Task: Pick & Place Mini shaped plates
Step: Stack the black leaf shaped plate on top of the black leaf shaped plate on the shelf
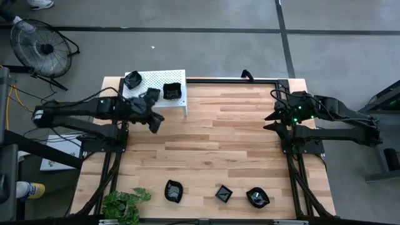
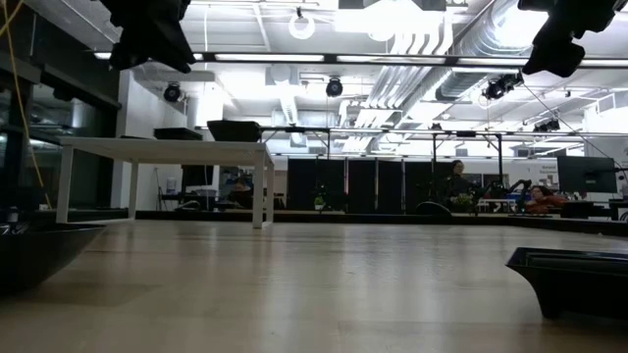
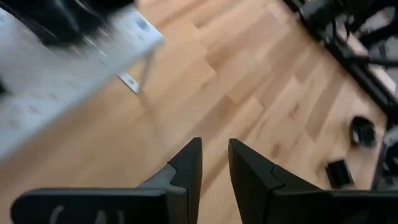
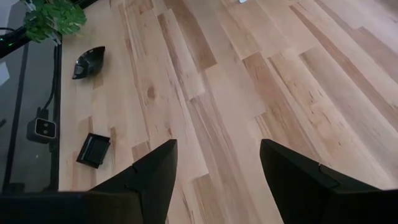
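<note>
Three small glossy black plates sit on the white perforated shelf (image 1: 181, 80): one near its left end (image 1: 132, 80), one in the middle and one farther right (image 1: 172, 91). Three more plates lie along the table's near edge (image 1: 174, 190), (image 1: 224, 193), (image 1: 257, 197). My left gripper (image 1: 156, 122) (image 3: 214, 149) hovers just in front of the shelf above bare wood, open by a narrow gap and empty. My right gripper (image 1: 270, 122) (image 4: 217, 149) waits at the table's right side, wide open and empty. Its wrist view shows two of the near-edge plates (image 4: 89, 62), (image 4: 94, 150).
A potted plant (image 1: 125, 203) stands at the near left corner. The shelf (image 2: 162, 147) stands on legs at the far left. The black frame rail (image 1: 290, 162) runs along the right edge. Bare wood (image 1: 219, 144) fills the table's middle. People sit in the room beyond.
</note>
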Motion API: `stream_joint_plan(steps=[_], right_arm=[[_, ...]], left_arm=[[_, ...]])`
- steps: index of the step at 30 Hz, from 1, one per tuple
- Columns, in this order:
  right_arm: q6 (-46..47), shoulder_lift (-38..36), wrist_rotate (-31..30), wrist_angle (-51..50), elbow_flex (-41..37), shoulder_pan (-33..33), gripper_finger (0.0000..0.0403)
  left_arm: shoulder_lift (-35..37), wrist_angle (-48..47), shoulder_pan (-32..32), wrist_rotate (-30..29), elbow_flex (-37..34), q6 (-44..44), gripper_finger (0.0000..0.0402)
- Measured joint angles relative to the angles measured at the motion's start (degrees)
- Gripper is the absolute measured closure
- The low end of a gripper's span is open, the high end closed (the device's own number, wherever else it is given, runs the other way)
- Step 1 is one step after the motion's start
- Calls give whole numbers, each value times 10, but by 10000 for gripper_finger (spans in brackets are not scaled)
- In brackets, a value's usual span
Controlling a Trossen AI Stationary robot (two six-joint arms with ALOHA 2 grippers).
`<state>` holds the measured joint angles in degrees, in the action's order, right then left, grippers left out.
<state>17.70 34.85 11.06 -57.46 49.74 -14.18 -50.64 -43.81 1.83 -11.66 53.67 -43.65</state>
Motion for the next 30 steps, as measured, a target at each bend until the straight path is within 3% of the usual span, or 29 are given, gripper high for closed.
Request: stream_joint_plan(steps=[9,18,24,30], right_arm=[[-1,0,15,-6,0,0,178],[-1,0,29,-6,0,0,178],[-10,0,29,-6,0,0,178],[-12,0,30,-6,0,0,178]], left_arm=[[-82,8,-142,-15,0,-107,325],[-161,8,-278,-60,0,-328,325],[-216,28,-350,-75,0,-448,325],[-276,83,-388,-68,0,-507,325]])
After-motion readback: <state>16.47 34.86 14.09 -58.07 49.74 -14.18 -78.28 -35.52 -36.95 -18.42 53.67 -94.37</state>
